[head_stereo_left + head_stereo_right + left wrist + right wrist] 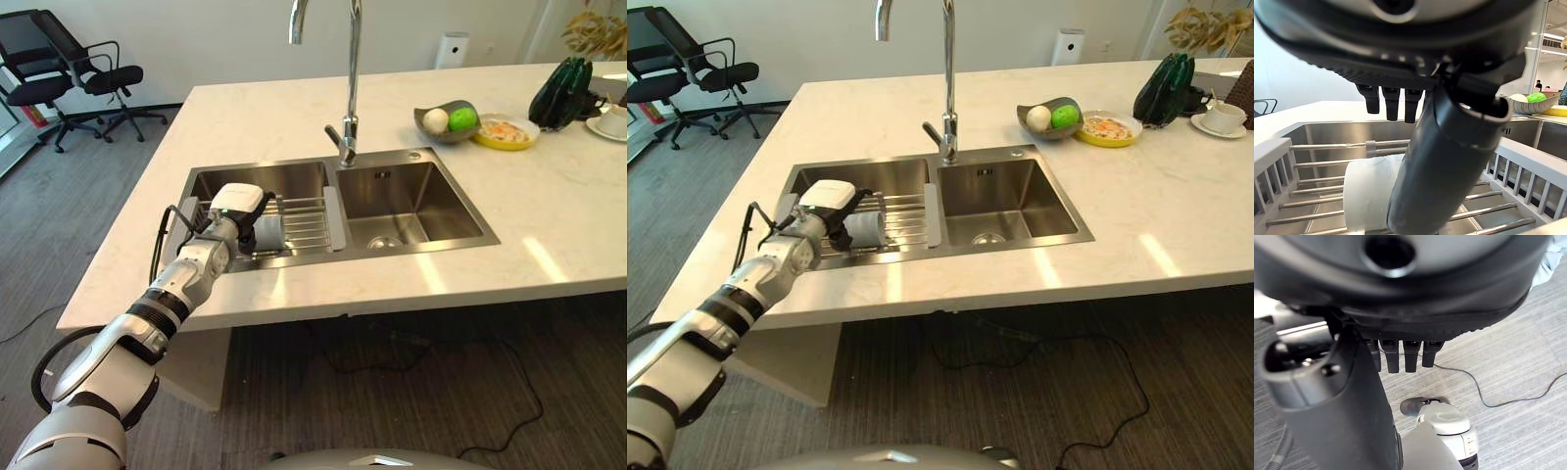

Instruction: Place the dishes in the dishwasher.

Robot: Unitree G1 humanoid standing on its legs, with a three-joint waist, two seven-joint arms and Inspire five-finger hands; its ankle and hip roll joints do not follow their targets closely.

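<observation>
Lies on its side on the wire rack point(306, 223) set across the left basin of the sink point(416, 201): a white cup point(268, 231), cylindrical, smooth-walled, resting across the rack's bars near its middle, beside the divider side still bare.

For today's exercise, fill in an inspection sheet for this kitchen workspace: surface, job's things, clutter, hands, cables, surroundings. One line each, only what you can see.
Surface: pale stone counter with a double steel sink and tall faucet.
Job's things: white cup lying on its side on the wire rack over the left basin.
Clutter: fruit bowl, yellow plate, dark green object, cup on saucer at the far right.
Hands: left hand over the cup, fingers straight; right hand hanging above the floor, fingers straight.
Cables: black cable on the floor under the counter.
Surroundings: office chairs, grey carpet.
</observation>
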